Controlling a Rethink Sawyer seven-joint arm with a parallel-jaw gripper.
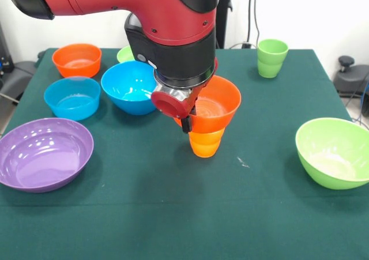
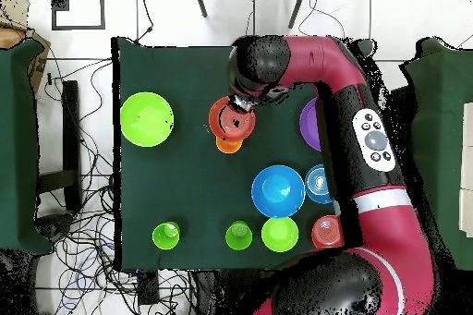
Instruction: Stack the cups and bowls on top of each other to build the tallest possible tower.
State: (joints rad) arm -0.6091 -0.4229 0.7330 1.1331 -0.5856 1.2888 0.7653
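Note:
An orange bowl (image 1: 214, 103) (image 2: 231, 117) sits slightly tilted on an upright orange cup (image 1: 206, 143) (image 2: 228, 145) in the middle of the table; the two form the tower. My gripper (image 1: 188, 119) (image 2: 242, 110) is shut on the bowl's near-left rim, one black finger (image 1: 185, 125) outside the wall. A green cup (image 1: 272, 57) (image 2: 166, 235) stands alone at the far right in the front view. A blue bowl (image 1: 131, 87) (image 2: 278, 191), a light blue bowl (image 1: 72, 97) (image 2: 320, 184) and a small orange bowl (image 1: 76, 59) (image 2: 326, 231) lie to the left.
A purple bowl (image 1: 45, 153) (image 2: 309, 125) lies near the front left. A large lime green bowl (image 1: 334, 152) (image 2: 147, 119) sits at the right edge. A small lime bowl (image 1: 125, 54) (image 2: 280, 234) and a second green cup (image 2: 239, 236) stand behind the arm.

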